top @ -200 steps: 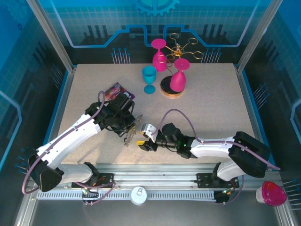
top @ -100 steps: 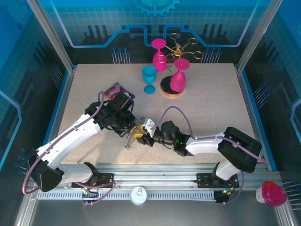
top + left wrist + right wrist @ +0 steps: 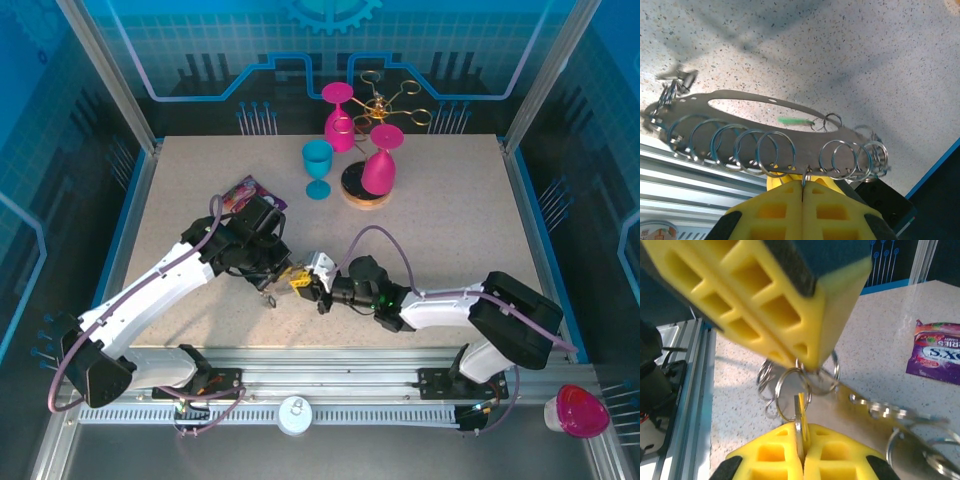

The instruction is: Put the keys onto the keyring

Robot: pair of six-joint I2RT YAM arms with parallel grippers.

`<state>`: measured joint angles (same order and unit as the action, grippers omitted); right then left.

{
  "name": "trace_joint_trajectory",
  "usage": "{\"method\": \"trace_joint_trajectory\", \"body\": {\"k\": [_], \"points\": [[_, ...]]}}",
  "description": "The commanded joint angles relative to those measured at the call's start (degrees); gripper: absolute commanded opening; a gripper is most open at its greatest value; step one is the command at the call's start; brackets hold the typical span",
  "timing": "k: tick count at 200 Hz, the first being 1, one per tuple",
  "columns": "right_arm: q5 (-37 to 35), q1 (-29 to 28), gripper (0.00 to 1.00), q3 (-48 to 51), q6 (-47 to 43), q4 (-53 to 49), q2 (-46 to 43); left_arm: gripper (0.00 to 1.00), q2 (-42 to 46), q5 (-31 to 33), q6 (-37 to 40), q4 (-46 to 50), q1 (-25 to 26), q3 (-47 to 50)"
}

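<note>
Right gripper point(image 3: 801, 442) — you have just clamped it on the key point(image 3: 799, 415) beside the keyring point(image 3: 695, 107). Left gripper point(image 3: 802, 192) — pinched shut on the keyring's rim, toward the table's point(image 3: 450, 200) near edge. Letting go with the right gripper looks next.

I've got open table point(image 3: 470, 220) right and far-left. Far centre blocked: blue goblet point(image 3: 318, 165), pink goblets point(image 3: 379, 168), gold wire stand point(image 3: 395, 100). Candy packet point(image 3: 245, 192) just behind left gripper point(image 3: 281, 273). Right gripper point(image 3: 306, 284) nose-to-nose with it, keyring point(image 3: 807, 145) and key point(image 3: 799, 425) filling the gap.
</note>
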<state>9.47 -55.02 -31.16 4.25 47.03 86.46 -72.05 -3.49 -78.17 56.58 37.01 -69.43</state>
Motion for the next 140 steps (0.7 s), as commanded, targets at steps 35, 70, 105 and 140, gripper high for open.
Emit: {"method": "trace_joint_trajectory", "body": {"k": [35,70,105,140], "points": [[1.91,1.77,0.0,2.18,-0.91,-1.65,-0.17,0.0,0.69,1.3,-1.17,0.51,-0.58,1.15],[1.8,1.98,0.33,1.32,-0.98,-1.76,-0.65,0.0,0.27,0.66,-1.65,-0.29,-0.6,1.42],[0.3,2.12,0.49,4.03,-6.3,-1.58,-6.52,0.0,0.68,0.48,-3.91,-1.37,-0.55,2.64],[-0.34,1.42,0.4,2.98,-13.61,-1.21,-7.32,0.0,0.57,-1.83,-6.84,-4.31,-0.46,4.54]]}}
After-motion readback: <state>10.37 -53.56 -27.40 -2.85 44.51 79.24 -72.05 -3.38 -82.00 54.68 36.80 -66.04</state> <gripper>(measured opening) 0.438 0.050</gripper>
